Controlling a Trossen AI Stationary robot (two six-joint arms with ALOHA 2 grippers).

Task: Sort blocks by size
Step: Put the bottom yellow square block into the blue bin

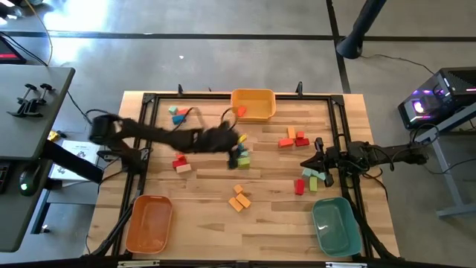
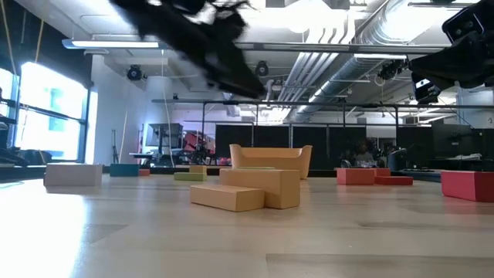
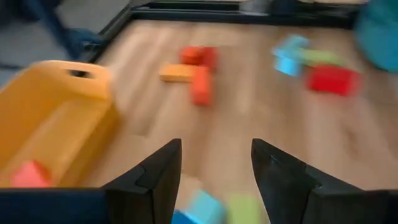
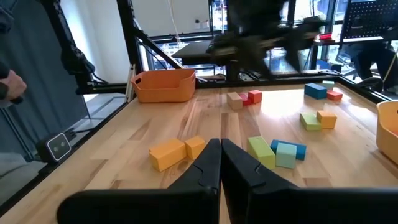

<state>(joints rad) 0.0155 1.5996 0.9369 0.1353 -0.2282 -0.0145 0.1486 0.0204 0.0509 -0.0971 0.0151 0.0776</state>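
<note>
While left gripper hangs mid-table, fingers apart, empty | teal and green blocks just beneath | right gripper closed, beside right-edge blocks.

Three bins stand on the surface: two orange bins, one at the far edge and one at the near left corner, and one teal bin at the near right. About twenty blocks lie in seven loose groups; blur prevents an exact count. Two arms work over them, the left arm and the right arm.
</note>
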